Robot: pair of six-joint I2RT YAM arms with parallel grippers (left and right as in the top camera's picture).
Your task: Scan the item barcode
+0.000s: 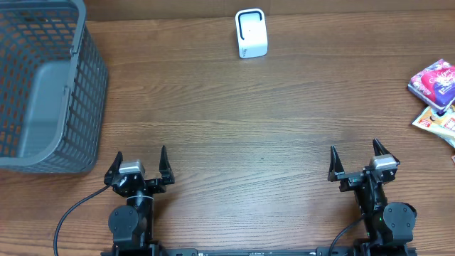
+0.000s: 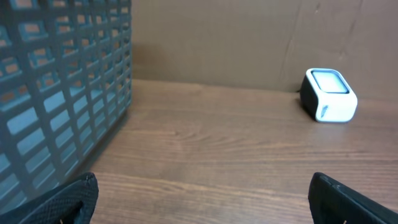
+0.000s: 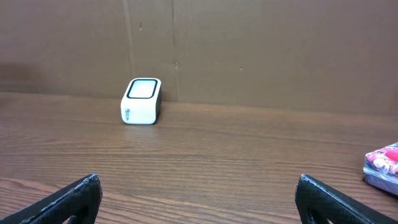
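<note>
Pink packet (image 1: 434, 80) lies flat on the tabletop (image 1: 249, 135), ahead of the right jaws and off to their right, well apart from them and close to the table's right edge. It looks like a glossy film pouch: probably light, soft and crinkly, likely to slip or buckle if squeezed across its puffed middle. A pinch on a flat sealed edge, taken from above, seems the safest hold and would leave both printed faces free to show. No barcode is visible from here, so it may be on the underside.

A second packet (image 1: 435, 119), orange and white, sits just beside it, nearer the right jaws, and could be nudged during the reach. The scanner (image 1: 251, 33), a small white block, stands far ahead, roughly between the two sets of jaws. A grey mesh basket (image 1: 91, 107) stands ahead of the left jaws and to their left. Both the left jaws and the right jaws are spread wide, holding nothing.
</note>
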